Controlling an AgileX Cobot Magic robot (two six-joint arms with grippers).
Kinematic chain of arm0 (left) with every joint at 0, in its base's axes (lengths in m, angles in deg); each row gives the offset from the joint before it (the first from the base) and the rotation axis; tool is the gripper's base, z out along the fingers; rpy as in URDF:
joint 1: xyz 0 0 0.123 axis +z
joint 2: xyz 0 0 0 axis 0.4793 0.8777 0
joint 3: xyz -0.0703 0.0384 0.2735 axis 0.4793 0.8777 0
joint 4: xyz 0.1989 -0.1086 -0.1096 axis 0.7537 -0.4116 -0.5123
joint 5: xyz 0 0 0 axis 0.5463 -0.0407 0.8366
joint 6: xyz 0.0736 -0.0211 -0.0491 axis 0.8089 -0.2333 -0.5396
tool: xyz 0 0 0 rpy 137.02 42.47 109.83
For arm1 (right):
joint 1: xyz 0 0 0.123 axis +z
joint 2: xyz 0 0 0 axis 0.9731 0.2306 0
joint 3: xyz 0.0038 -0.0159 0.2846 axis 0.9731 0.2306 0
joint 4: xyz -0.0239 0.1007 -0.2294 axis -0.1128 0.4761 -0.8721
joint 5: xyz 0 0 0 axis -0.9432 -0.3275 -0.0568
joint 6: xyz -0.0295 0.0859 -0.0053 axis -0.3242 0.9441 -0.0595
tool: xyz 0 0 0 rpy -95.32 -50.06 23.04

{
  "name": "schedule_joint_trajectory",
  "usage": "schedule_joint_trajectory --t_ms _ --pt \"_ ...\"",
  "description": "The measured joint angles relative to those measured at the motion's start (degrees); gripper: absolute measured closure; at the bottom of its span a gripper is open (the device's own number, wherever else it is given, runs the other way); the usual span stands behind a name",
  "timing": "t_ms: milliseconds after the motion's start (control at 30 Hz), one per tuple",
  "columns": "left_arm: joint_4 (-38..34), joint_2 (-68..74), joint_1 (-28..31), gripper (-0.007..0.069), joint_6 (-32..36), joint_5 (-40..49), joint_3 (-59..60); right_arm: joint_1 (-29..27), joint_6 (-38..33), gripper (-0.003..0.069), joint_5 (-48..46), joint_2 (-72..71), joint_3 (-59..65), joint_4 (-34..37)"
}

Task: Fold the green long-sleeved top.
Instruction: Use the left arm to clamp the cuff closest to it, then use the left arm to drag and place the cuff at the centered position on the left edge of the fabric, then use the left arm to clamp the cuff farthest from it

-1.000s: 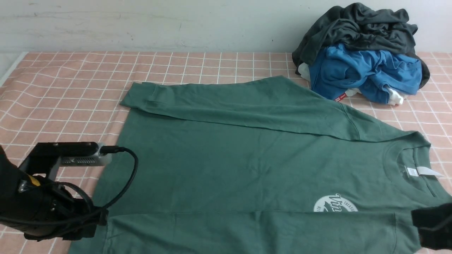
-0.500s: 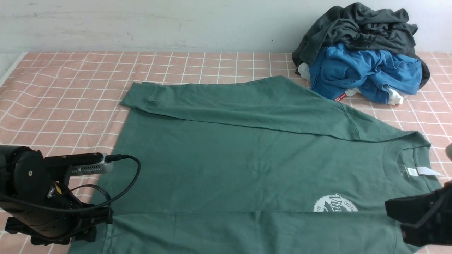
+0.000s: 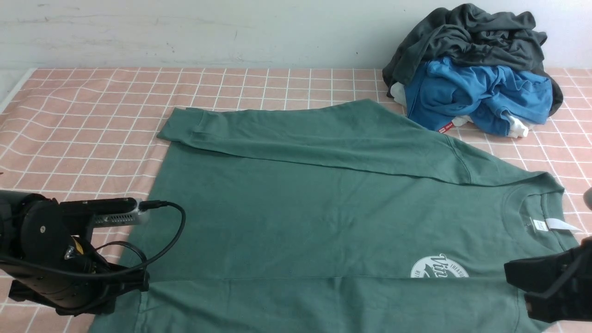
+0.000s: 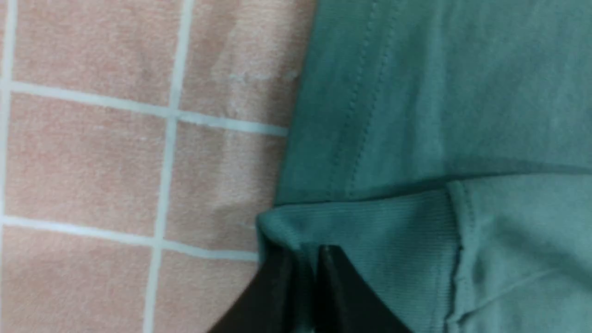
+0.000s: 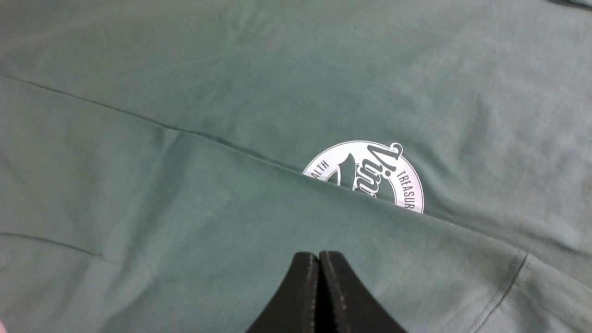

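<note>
Left claw (image 4: 305, 253) has pinched the cuff (image 4: 365, 217) of the green top (image 3: 323, 222), hidden frontally

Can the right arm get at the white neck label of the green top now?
Probably yes: the right hand is by the collar end of the green top, and the neck label lies uncovered close beyond it, with nothing between.
</note>
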Motion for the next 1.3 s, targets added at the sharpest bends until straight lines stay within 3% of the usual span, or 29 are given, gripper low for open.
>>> schedule_joint_trajectory --t_ms 233,333,567,767,933,1067,1133,1300 --pt "0.0 -2.2 -4.5 0.0625 2.7 3.8 -6.3 0.0 0.0 0.0673 0.0 0.0 0.0 0.0" --pt "1.5 -5.4 -6.5 0.0625 3.7 5.6 -14.6 0.0 0.0 0.0673 0.3 0.0 0.0 0.0" --pt "5.0 -6.4 -6.6 0.0625 4.0 7.0 -28.3 0.0 -0.1 0.0673 0.9 0.0 0.0 0.0" --pt "6.6 5.4 -3.9 0.0622 3.7 6.8 -33.5 0.0 -0.1 0.0673 1.1 0.0 0.0 -0.2" --pt "6.6 19.5 -0.1 0.0526 3.6 10.3 -42.5 0.0 -0.1 0.0673 1.1 0.0 0.0 -0.2" --pt "6.8 30.7 1.0 0.0309 3.6 12.5 -57.5 0.0 -0.2 0.0673 1.3 0.1 0.0 -0.2" --pt "6.8 34.6 1.0 0.0245 3.5 12.7 -64.2 0.0 -0.7 0.0673 1.9 0.4 0.0 -0.2" --pt "7.3 43.8 1.0 0.0203 2.5 14.7 -78.2 0.0 -1.4 0.0673 2.8 2.2 0.0 -0.2"
